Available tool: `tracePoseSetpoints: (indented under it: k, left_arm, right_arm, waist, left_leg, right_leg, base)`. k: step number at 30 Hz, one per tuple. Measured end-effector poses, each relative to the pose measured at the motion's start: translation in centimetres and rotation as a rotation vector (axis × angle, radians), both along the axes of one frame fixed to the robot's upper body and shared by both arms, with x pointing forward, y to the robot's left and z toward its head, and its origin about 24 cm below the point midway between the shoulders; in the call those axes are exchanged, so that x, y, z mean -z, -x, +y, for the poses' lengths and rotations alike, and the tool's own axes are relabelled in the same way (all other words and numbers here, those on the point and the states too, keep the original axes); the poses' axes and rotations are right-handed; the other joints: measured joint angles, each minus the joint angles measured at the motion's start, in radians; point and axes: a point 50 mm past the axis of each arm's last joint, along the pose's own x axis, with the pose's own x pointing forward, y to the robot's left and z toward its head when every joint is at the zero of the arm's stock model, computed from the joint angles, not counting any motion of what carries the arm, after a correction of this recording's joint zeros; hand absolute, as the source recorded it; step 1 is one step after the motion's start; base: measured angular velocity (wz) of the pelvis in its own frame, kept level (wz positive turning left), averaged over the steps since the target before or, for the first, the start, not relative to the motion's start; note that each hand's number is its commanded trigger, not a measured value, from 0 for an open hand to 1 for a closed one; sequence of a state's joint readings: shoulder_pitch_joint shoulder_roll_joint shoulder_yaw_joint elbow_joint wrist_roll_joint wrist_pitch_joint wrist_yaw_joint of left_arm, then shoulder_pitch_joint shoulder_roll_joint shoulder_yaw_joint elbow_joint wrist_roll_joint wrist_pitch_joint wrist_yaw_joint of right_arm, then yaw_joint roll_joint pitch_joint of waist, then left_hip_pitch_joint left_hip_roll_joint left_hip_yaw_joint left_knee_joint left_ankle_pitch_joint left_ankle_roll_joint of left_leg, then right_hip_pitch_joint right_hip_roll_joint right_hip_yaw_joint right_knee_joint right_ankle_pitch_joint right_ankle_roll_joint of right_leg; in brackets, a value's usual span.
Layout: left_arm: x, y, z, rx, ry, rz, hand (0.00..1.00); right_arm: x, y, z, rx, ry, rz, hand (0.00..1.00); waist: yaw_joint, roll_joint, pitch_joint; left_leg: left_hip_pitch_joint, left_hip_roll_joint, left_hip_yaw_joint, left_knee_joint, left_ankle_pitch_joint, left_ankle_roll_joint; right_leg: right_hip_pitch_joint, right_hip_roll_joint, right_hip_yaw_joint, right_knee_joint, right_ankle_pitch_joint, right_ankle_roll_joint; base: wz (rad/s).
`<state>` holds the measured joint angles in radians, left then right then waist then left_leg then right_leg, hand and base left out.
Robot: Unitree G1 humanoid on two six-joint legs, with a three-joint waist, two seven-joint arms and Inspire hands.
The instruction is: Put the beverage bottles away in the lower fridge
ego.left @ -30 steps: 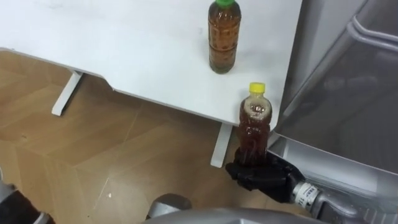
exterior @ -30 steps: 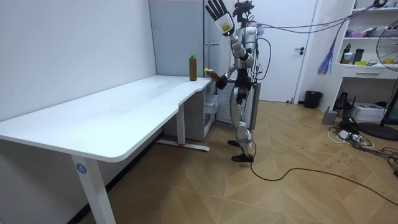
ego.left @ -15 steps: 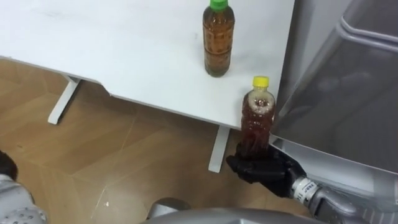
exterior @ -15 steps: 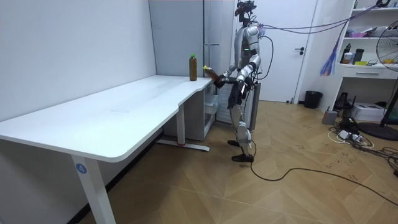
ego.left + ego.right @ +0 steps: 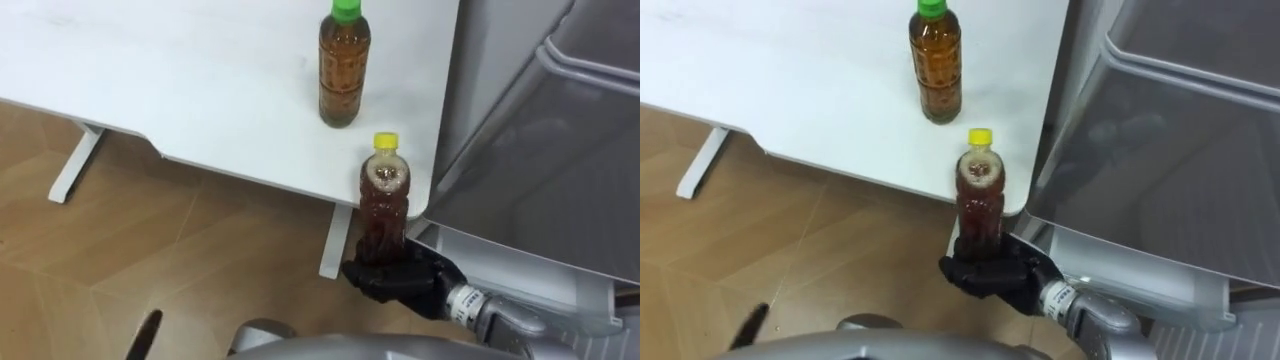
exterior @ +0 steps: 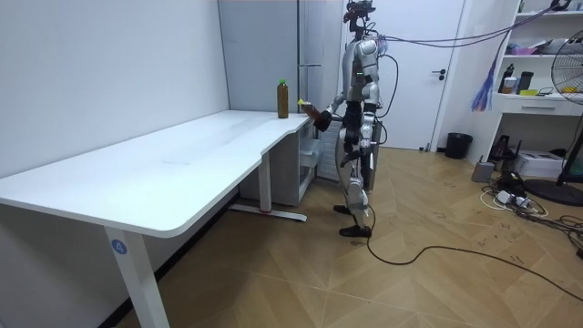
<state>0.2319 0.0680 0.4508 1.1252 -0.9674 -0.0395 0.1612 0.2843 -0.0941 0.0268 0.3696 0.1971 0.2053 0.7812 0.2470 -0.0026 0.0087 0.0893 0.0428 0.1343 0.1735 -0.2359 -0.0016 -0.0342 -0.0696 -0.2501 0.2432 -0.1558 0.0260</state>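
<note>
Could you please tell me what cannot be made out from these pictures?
Base of the yellow-capped bottle: eye views, wrapped by the right hand.
Lower part of the fridge: eye views, cut off by bottom and right edges; open or shut unclear.
Label of the green-capped bottle: room view, too small.

Silver-grey humanoid body — black right robot hand (image 5: 395,280), silver wrist, small white tag

A white table (image 5: 200,90) carries a single upright bottle (image 5: 343,70) of brown drink with a green cap, standing near the table's right end and back from its curved near edge, while the table's white legs (image 5: 68,165) stand on a wooden floor (image 5: 150,260).
</note>
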Motion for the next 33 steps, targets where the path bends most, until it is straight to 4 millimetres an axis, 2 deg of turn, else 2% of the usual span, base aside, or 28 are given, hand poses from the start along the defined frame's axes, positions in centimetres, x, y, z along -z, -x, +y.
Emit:
tracePoseSetpoints:
  k: [2, 4, 7, 8, 9, 12, 16, 17, 19, 23, 25, 30, 33]
  left_arm:
    - [0.1, 0.5, -0.2, 0.041, 0.010, 0.035, 0.00]
    - [0.2, 0.7, -0.4, 0.090, 0.019, 0.062, 0.00]
    - [0.3, 0.2, -0.5, 0.186, 0.015, 0.072, 0.00]
    - [0.3, 0.3, -0.5, 0.217, 0.013, 0.083, 0.00]
    - [0.3, 0.0, -0.5, 0.284, 0.007, 0.092, 0.00]
    - [0.4, -0.9, -1.0, 0.467, 0.009, 0.102, 0.00]
    - [0.4, -3.6, -1.6, 0.772, -0.003, 0.091, 0.00]
    - [0.4, -3.9, -1.7, 0.801, -0.003, 0.085, 0.00]
    - [0.5, -4.4, -2.1, 0.887, 0.004, 0.067, 0.00]
    - [0.5, -5.0, -2.6, 0.970, 0.014, 0.051, 0.00]
    - [0.5, -5.3, -2.8, 1.000, 0.024, 0.032, 0.00]
    - [0.6, -5.3, -3.3, 1.052, 0.042, 0.024, 0.00]
    - [0.6, -5.1, -3.3, 1.054, 0.042, 0.029, 0.00]
  right_arm:
    - [0.0, -0.1, 0.1, -0.010, 0.009, -0.008, 1.00]
    - [-0.1, -0.3, 0.1, -0.030, 0.029, -0.019, 1.00]
    - [-0.2, -0.6, 0.2, -0.047, 0.067, -0.053, 1.00]
    - [-0.2, -0.7, 0.1, -0.055, 0.083, -0.064, 1.00]
    - [-0.4, -0.9, 0.0, -0.074, 0.113, -0.085, 1.00]
    - [-0.8, -1.6, -0.3, -0.104, 0.191, -0.136, 1.00]
    - [-1.2, -2.2, -0.2, -0.091, 0.269, -0.194, 1.00]
    - [-1.3, -2.3, -0.2, -0.092, 0.287, -0.206, 1.00]
    - [-1.9, -2.8, -0.2, -0.108, 0.370, -0.259, 1.00]
    - [-2.3, -3.4, -0.7, -0.036, 0.463, -0.311, 1.00]
    - [-2.7, -4.0, -1.1, -0.023, 0.562, -0.372, 1.00]
    - [-3.6, -4.5, -1.2, -0.016, 0.721, -0.492, 1.00]
    - [-3.6, -4.3, -1.4, 0.008, 0.784, -0.527, 1.00]
  waist:
    - [-0.006, 0.001, 0.0001]
    - [-0.020, 0.005, 0.0036]
    - [-0.051, 0.005, 0.0048]
    - [-0.052, 0.005, 0.0046]
    - [-0.055, 0.005, 0.0048]
    - [-0.099, 0.007, 0.0048]
    - [-0.140, 0.002, 0.0019]
    - [-0.143, 0.002, 0.0019]
    - [-0.176, 0.002, 0.0010]
    - [-0.202, -0.001, -0.0020]
    - [-0.218, 0.001, -0.0018]
    - [-0.224, 0.019, -0.0032]
    - [-0.224, 0.023, -0.0074]
  left_leg:
    - [-0.007, 0.000, 0.001, 0.000, 0.000, 0.000]
    - [-0.010, 0.000, 0.003, -0.002, 0.000, 0.000]
    - [-0.009, -0.001, 0.010, -0.003, 0.000, 0.000]
    - [-0.008, 0.000, 0.017, -0.004, 0.000, 0.000]
    - [-0.009, 0.001, 0.030, -0.005, 0.000, 0.000]
    - [-0.009, 0.000, 0.041, -0.005, 0.000, 0.000]
    - [-0.026, 0.001, 0.063, -0.002, 0.000, 0.000]
    - [-0.026, 0.001, 0.069, -0.002, 0.000, 0.000]
    - [-0.026, -0.002, 0.081, -0.004, 0.000, 0.001]
    - [-0.030, 0.000, 0.091, 0.000, 0.000, 0.001]
    - [-0.030, 0.001, 0.089, 0.000, 0.000, 0.001]
    - [-0.027, 0.002, 0.105, -0.003, 0.000, 0.001]
    - [-0.029, 0.001, 0.108, -0.004, 0.000, 0.001]
  right_leg:
    - [-0.006, 0.002, 0.002, 0.000, 0.001, -0.001]
    - [-0.008, 0.003, 0.004, 0.000, 0.001, -0.002]
    - [-0.011, 0.005, 0.008, -0.001, 0.001, -0.002]
    - [-0.015, 0.006, 0.014, 0.000, 0.002, -0.002]
    - [-0.023, 0.009, 0.026, 0.000, 0.005, -0.003]
    - [-0.025, 0.008, 0.033, -0.001, 0.011, -0.001]
    - [-0.051, 0.011, 0.060, -0.002, 0.025, -0.002]
    - [-0.055, 0.012, 0.064, -0.001, 0.027, -0.002]
    - [-0.061, 0.014, 0.078, -0.001, 0.030, -0.001]
    - [-0.072, 0.017, 0.085, 0.002, 0.035, -0.002]
    - [-0.072, 0.019, 0.085, 0.000, 0.037, -0.003]
    - [-0.077, 0.024, 0.101, 0.002, 0.038, -0.005]
    - [-0.081, 0.024, 0.101, 0.004, 0.039, -0.005]
  base:
    - [0.00]
    - [0.00]
    - [-0.02]
    - [-0.23]
    - [-0.26]
    - [-0.13]
    - [-0.18]
    - [-0.18]
    - [-0.18]
    - [-0.10]
    - [0.00]
    - [-0.08]
    - [-0.03]
